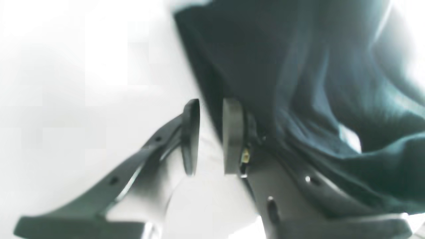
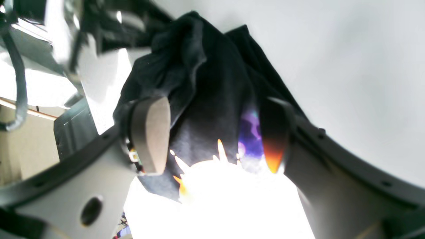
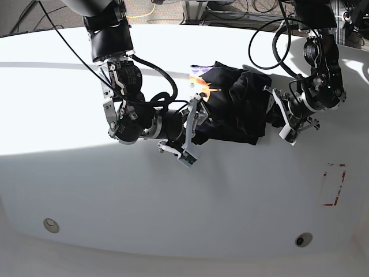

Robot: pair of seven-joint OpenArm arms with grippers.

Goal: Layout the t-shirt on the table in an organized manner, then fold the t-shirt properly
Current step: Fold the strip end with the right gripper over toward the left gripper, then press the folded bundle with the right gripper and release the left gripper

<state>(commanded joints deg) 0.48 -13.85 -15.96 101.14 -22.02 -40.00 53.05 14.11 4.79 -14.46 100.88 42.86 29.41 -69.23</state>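
Observation:
The black t-shirt [image 3: 233, 104] lies bunched and wrinkled on the white table [image 3: 173, 202], between my two arms. My right gripper [image 3: 197, 130] is at the shirt's left edge. In the right wrist view this gripper [image 2: 212, 132] is open wide, with dark cloth [image 2: 206, 86] lying between its fingers. My left gripper [image 3: 275, 115] is at the shirt's right edge. The left wrist view shows it [image 1: 211, 136] open by a narrow gap with bare table between the pads, and the shirt [image 1: 298, 83] beside the right pad.
A red dashed rectangle [image 3: 334, 184] is marked on the table at the right. Two round metal discs [image 3: 51, 225] [image 3: 302, 239] sit near the front edge. Cables and equipment [image 3: 253, 8] crowd the back. Strong glare [image 2: 219, 186] washes out part of the right wrist view.

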